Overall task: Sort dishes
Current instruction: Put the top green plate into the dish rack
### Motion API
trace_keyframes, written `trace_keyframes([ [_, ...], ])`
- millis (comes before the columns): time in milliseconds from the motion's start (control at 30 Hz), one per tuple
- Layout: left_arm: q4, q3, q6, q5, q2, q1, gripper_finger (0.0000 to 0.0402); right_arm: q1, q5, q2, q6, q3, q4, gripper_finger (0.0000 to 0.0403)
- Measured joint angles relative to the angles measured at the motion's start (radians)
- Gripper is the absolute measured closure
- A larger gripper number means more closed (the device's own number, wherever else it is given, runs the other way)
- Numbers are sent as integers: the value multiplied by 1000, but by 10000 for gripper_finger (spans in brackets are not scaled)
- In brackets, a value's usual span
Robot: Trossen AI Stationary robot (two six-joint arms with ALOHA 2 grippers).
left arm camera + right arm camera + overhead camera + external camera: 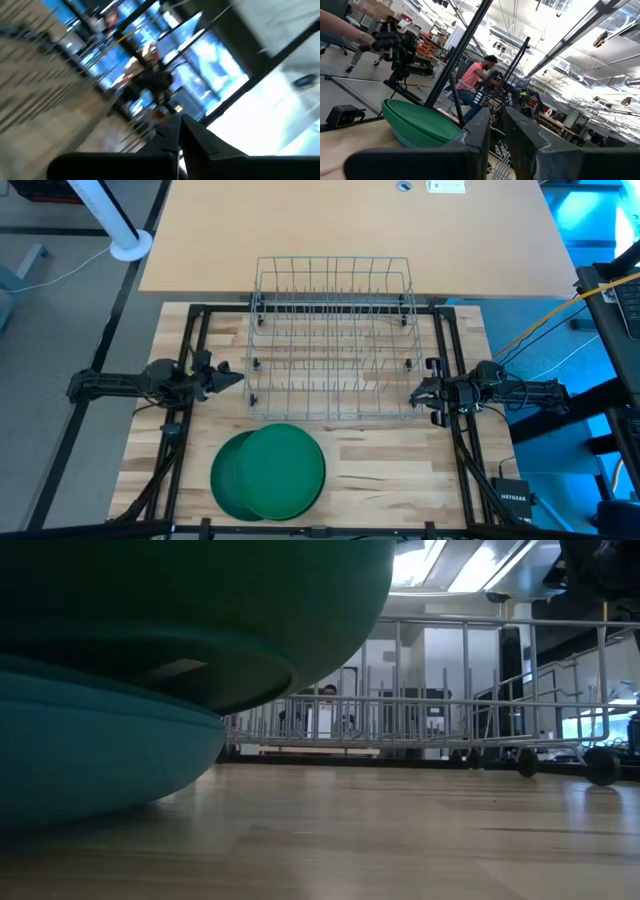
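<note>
A stack of green plates (268,472) lies flat on the wooden table near its front edge, left of centre. It fills the left of the low view (150,660) and shows in the right wrist view (420,122). A wire rack (333,340) stands on small feet at the table's middle and far side, with nothing in it. My left gripper (232,377) hovers shut at the rack's left side, above the table, its fingertips together in the left wrist view (180,122). My right gripper (415,393) hovers at the rack's right side, a narrow empty gap between its fingers (497,117).
A black frame (190,360) runs along the table's left and right sides under the arms. A second tan table (350,230) adjoins the far edge. A small black box (515,500) lies at the front right. A person (475,75) sits beyond the table.
</note>
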Motion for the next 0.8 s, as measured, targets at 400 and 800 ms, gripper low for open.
trace_keyframes([
  [400, 154, 85, 162, 22, 51, -51, 398, 0, 0, 0, 0, 0, -5, 340],
  [800, 157, 309, 181, -17, 468, -224, 398, 0, 0, 0, 0, 0, -29, 340],
])
